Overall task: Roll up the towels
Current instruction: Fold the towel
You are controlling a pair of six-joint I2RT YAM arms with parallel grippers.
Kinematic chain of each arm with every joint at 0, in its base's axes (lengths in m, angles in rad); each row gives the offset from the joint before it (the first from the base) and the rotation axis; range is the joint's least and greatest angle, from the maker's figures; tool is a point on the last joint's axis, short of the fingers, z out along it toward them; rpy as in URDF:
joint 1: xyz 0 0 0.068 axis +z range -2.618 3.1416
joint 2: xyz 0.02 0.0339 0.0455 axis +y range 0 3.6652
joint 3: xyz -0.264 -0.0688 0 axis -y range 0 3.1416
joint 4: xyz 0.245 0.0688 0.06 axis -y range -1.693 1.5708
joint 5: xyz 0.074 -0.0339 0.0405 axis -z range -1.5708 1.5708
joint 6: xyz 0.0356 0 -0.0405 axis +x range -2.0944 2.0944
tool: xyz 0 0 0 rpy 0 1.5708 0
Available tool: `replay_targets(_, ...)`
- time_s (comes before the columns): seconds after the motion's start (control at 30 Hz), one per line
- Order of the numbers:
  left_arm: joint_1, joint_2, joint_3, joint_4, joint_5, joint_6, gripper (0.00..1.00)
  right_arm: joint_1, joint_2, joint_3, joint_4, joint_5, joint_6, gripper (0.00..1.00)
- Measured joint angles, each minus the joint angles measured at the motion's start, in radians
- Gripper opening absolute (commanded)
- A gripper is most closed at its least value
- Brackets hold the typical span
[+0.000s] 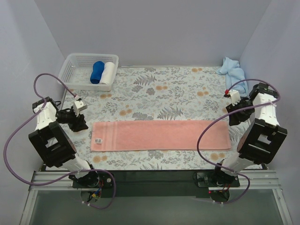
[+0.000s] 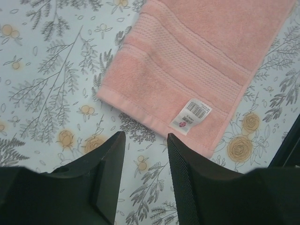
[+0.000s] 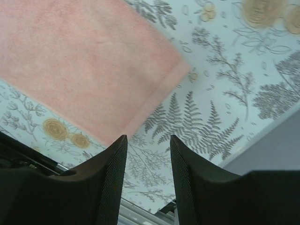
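Hovering at either end of the salmon-pink towel (image 1: 159,135), I have both claws apart and empty. The left claw (image 2: 145,136) hangs just off the towel's left end, near the corner with the small tag (image 2: 192,116). The right claw (image 3: 148,138) hangs just off the right end, its jaws over bare surface (image 1: 154,89) beside the hem. Neither one touches cloth.

The pink towel lies flat as a long, narrow strip across the middle of the surface, edges fairly straight. To my eye the laying-out is done and the rolling itself has not begun. The light sky-blue towel (image 1: 233,70) sits crumpled in the far right corner, well apart from everything, so I judge it comes later.

At the far left a white basket (image 1: 70,65) holds a dark blue roll (image 1: 97,72) and a white roll (image 1: 108,71) side by side.

Next I need to bring both claws down to the towel's two back corners, one at each end of its long back edge. The first tuck has to be tight and square to the strip, or the roll will likely wander into a cone.
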Motion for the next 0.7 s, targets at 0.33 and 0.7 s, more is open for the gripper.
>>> replay_targets(0.33,-0.226,-0.084,-0.179,0.270,-0.051,-0.335,0.33,0.203,0.043,-0.127,0.111,0.026,0.166,0.33)
replay_targets(0.7,-0.359,0.049,-0.216,0.593,-0.286,-0.687,0.00,0.204,0.237,-0.122,0.260,0.108,0.322,0.27)
